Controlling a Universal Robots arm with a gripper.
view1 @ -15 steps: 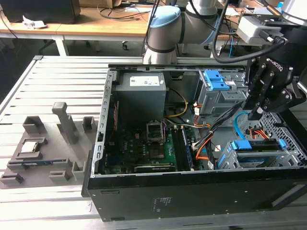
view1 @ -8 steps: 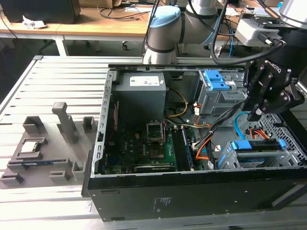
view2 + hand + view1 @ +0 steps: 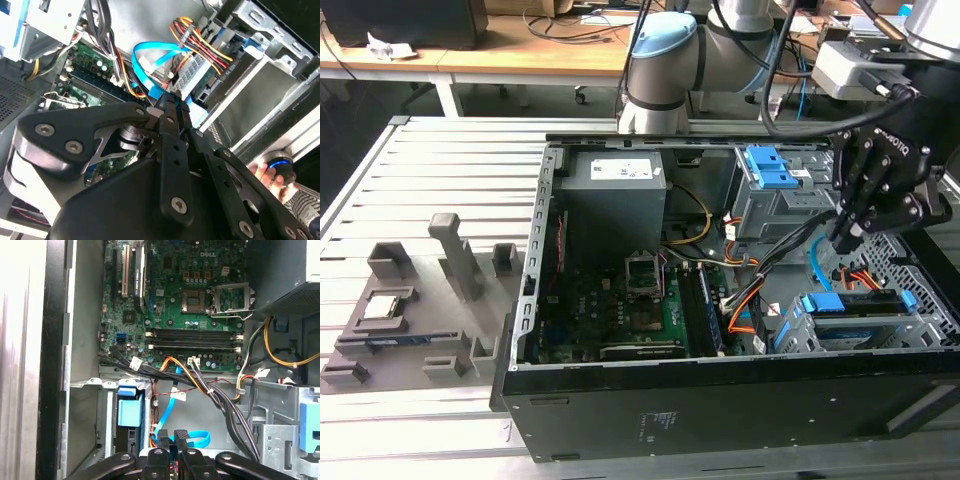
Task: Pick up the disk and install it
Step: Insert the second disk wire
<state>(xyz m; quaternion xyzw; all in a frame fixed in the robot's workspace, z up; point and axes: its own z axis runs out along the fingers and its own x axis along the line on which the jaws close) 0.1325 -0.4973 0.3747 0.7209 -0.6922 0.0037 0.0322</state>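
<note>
The disk (image 3: 855,322), a dark, narrow caddy with blue end tabs, stands on edge in the drive bay at the exterior view's right end of the open computer case (image 3: 720,400). My gripper (image 3: 842,243) hangs just above it, fingers shut with nothing between them. In the second wrist view the black fingers (image 3: 172,107) are pressed together over the disk (image 3: 192,70) and its blue tab. The first wrist view shows the fingertips (image 3: 181,436) near a blue cable, and the disk's blue end tab (image 3: 129,412) sits in the metal bay beside them.
Orange, black and blue cables (image 3: 760,300) run between the motherboard (image 3: 620,300) and the bay. A power supply (image 3: 615,190) and a blue-latched cage (image 3: 770,175) stand at the back. A grey fixture (image 3: 410,320) holds small parts. A person's hand (image 3: 265,172) is beside the case.
</note>
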